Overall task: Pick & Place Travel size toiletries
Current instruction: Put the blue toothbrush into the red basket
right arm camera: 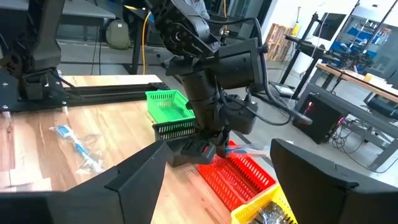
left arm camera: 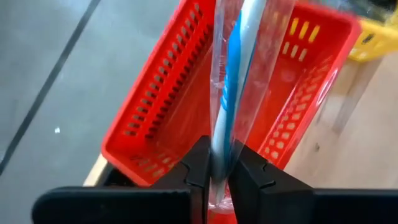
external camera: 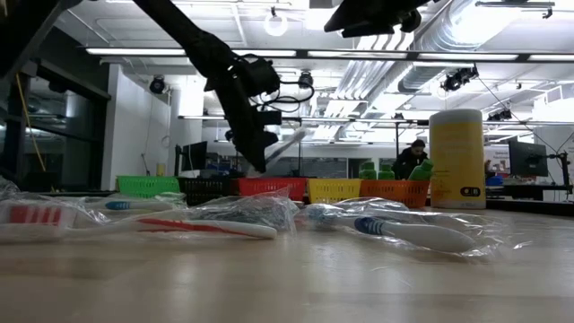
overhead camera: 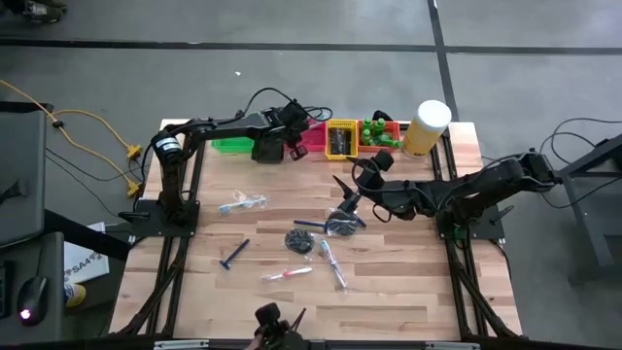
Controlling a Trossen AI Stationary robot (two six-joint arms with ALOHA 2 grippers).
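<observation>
Wooden slats of the table [overhead camera: 408, 292] carry loose wrapped toothbrushes [overhead camera: 333, 264] at the near side, a blue razor [overhead camera: 233, 255] and combs [overhead camera: 306, 226] mid-table. Over them hovers the right claw [overhead camera: 352, 199], fingers spread and empty. Farther back stands the row of bins. There the left claw [left arm camera: 215, 175] pinches the lower end of a clear-wrapped blue-and-white toothbrush [left arm camera: 239, 68]. Its long axis runs away from the fingers and points over the red bin [left arm camera: 168, 118]. Judging by that, the drop belongs to the left arm: the bin lies straight beneath the toothbrush.
</observation>
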